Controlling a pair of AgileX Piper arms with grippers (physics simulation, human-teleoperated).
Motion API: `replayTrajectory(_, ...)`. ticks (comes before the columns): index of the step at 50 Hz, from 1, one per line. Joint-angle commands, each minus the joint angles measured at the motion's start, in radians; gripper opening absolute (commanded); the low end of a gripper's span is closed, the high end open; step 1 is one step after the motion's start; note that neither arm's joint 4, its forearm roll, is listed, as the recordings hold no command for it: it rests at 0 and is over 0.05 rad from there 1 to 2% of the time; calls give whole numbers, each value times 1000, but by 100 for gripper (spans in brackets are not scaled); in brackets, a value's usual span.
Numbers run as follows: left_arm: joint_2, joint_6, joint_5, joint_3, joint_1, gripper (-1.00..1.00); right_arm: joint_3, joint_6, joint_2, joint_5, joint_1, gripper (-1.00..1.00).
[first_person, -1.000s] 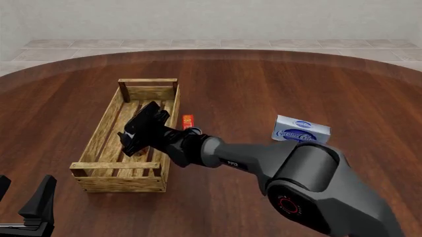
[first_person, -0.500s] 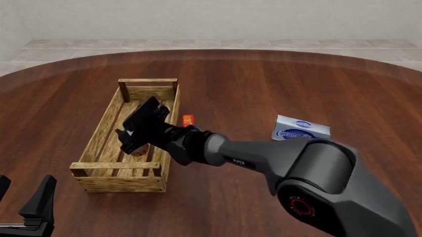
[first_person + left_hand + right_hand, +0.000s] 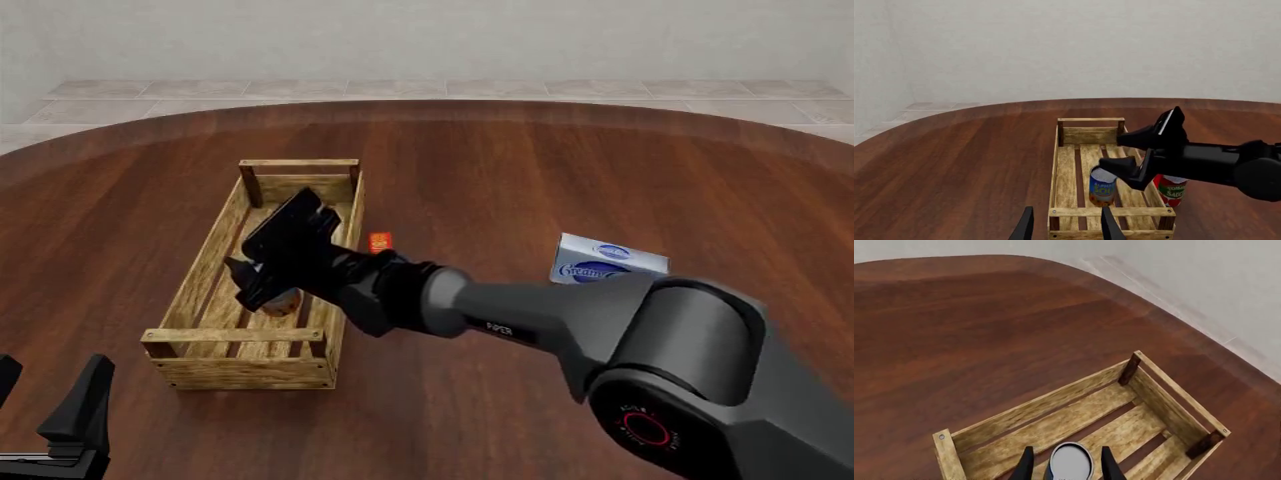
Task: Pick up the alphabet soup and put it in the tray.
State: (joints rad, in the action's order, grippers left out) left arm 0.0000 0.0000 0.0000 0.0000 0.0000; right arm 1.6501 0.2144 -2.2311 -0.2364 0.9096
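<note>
The desk (image 3: 561, 180) is the largest thing: round, dark brown wood with a smooth and shiny grain. On it, at about 9 o'clock from the middle in the front view, lies the tray (image 3: 200, 275), a long crate of pale rough slats with raised rails at both ends. At 3 o'clock sits a blue-white box (image 3: 610, 262), which looks like cardboard.

The soup (image 3: 1102, 186) stands upright inside the tray, on the slats, near the end that is closest to the arms. It is a stiff metal cylinder with a blue and yellow paper label and a pale flat top. I judge it rather heavy for its size, not fragile, with smooth curved sides that can slip, so the best hold is across the middle of the body.

The right hand (image 3: 1067, 466) hangs over the can, its fingers spread at either side of the top; I cannot tell if they touch it. The left hand (image 3: 1063, 226) is released, near the desk edge.

Just outside the tray stands a small red can (image 3: 1172, 189).
</note>
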Motion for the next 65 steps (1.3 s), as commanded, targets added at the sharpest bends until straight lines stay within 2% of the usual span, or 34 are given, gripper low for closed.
replayTrajectory(1, 0, 0, 0, 0, 0, 100, -36, -3, 46, -6, 9, 100)
replayTrajectory(39, 0, 0, 0, 0, 0, 100, -135, 19, 175, -20, 22, 100)
replayTrajectory(65, 0, 0, 0, 0, 0, 100, -261, 18, 308, -62, 33, 100)
